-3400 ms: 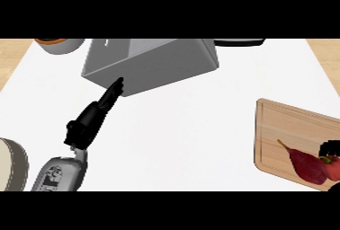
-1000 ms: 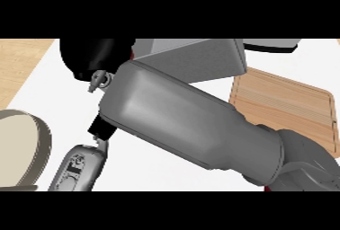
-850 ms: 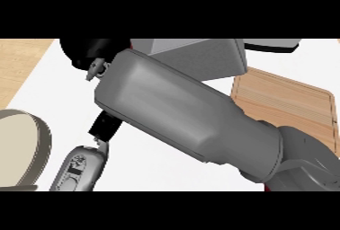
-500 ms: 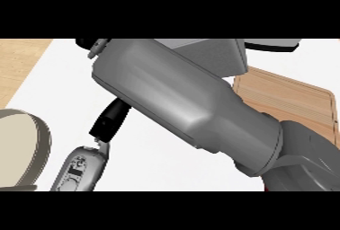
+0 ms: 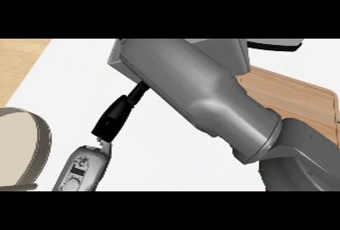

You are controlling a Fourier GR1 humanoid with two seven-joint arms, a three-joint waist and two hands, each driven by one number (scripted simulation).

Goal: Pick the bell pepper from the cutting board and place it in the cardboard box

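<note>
Now your right forearm [image 5: 199,99] fills the view and runs out past the top edge, so its hand and the bell pepper are hidden from you. Half a second ago it lay lower. Your left hand [image 5: 116,117] points straight fingers at the cardboard box [image 5: 232,54]; the cutting board [image 5: 299,101] lies bare.

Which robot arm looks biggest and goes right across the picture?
The right forearm, wide and grey, slanting from lower right to the top. The left forearm is small, at lower left.
</note>
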